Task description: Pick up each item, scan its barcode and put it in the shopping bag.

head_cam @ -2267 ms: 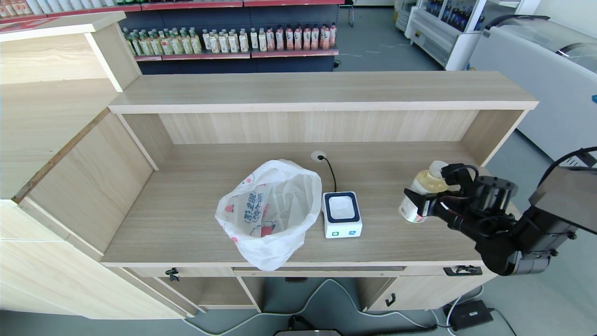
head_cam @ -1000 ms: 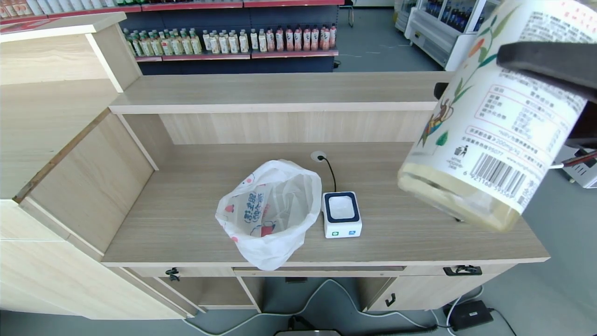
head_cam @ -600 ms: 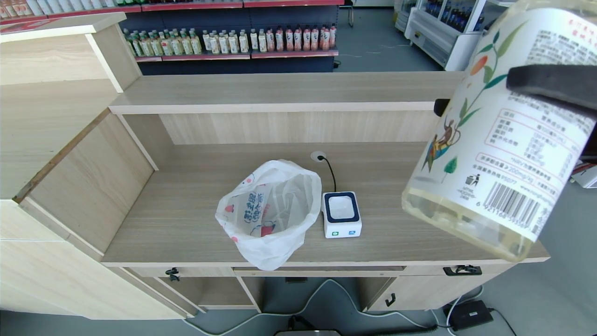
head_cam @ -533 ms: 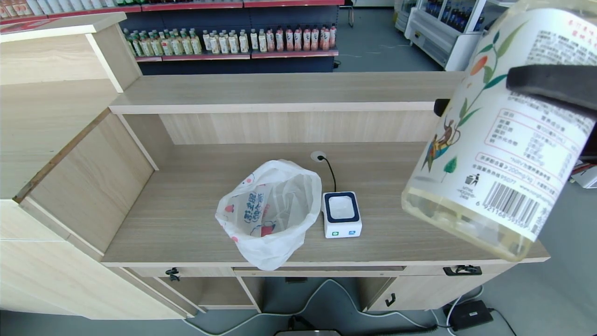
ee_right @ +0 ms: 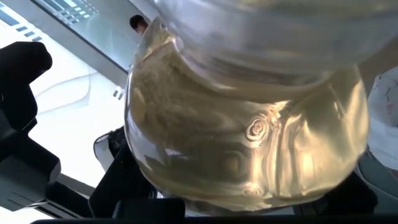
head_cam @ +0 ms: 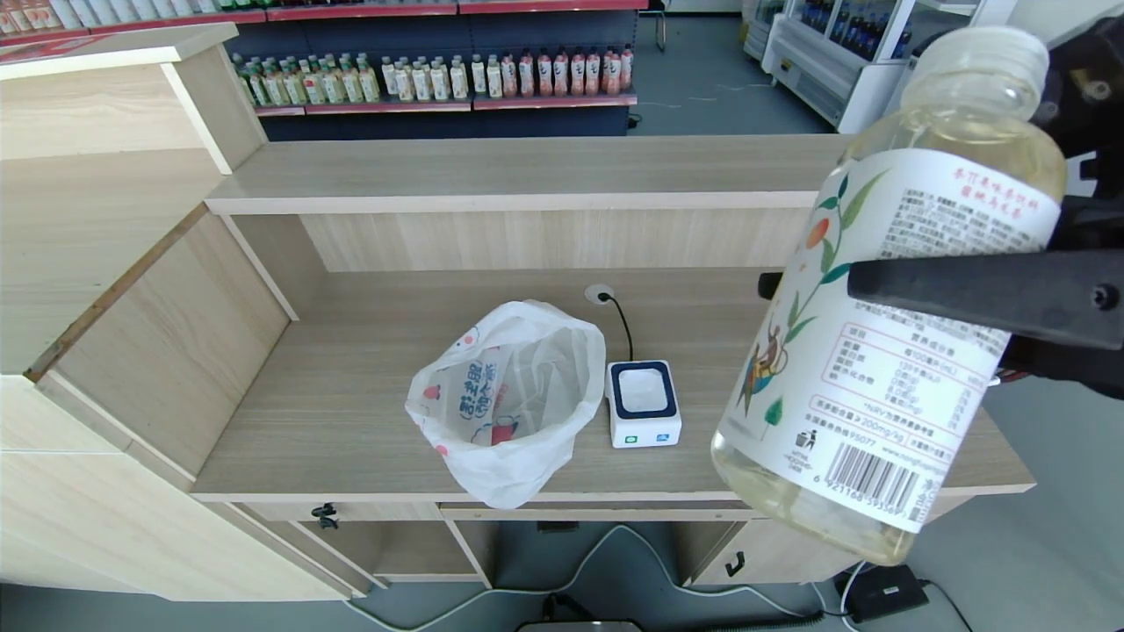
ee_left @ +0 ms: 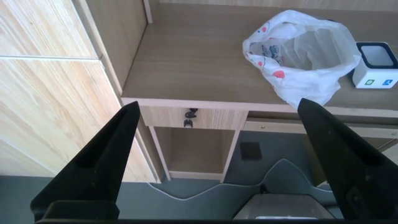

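Observation:
A clear bottle of pale yellow drink with a white printed label hangs tilted in the air on the right, close to the head camera, its barcode low on the label facing me. My right gripper is shut on it around the label; one black finger crosses its front. In the right wrist view the bottle shows from its cap end. The white shopping bag stands open at the counter's middle, with the white scanner just to its right. My left gripper hangs open before the counter's left front.
The wooden counter has a raised back ledge and side walls. A black cable runs from the scanner to a hole at the back. Below the front edge are drawers with small black latches.
The right gripper lifted the bottle off the counter's right side up close to the head camera. In the last half second it sank and shifted left, bringing the cap into sight.

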You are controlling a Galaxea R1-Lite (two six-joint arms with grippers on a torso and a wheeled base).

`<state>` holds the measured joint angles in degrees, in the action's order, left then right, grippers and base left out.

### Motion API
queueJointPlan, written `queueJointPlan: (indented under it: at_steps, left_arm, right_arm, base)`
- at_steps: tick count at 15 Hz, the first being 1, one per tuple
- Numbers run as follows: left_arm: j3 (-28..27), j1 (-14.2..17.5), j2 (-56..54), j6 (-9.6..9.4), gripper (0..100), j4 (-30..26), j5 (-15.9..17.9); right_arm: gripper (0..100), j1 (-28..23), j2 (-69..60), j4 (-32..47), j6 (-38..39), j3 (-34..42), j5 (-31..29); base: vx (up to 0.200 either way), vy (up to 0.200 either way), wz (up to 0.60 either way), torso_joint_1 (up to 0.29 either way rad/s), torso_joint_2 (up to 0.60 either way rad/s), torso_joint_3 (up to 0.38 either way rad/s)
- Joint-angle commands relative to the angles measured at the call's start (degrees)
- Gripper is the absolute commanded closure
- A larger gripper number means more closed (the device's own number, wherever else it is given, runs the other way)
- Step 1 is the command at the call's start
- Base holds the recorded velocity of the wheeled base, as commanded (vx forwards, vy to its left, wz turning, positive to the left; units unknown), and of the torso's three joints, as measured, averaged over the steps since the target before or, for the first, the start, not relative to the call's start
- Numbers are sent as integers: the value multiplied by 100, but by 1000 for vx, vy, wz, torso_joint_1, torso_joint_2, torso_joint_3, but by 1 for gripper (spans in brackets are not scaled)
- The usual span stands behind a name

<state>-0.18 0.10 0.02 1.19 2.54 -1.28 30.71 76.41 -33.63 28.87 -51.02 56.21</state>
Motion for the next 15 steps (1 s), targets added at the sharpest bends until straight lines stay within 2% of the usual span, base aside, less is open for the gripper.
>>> queueJointPlan:
  at_steps: [1,15]
  left_arm:
    - [1,-1,-2,4,0,1,-4]
    - [1,-1,-2,4,0,1,-4]
  right_arm:
    - [100,76,111,-3,-4,4,4]
    - [100,471,49,-3,-13,127,-22]
  base:
    - [0,0,0,0,0,0]
    - [0,0,0,0,0,0]
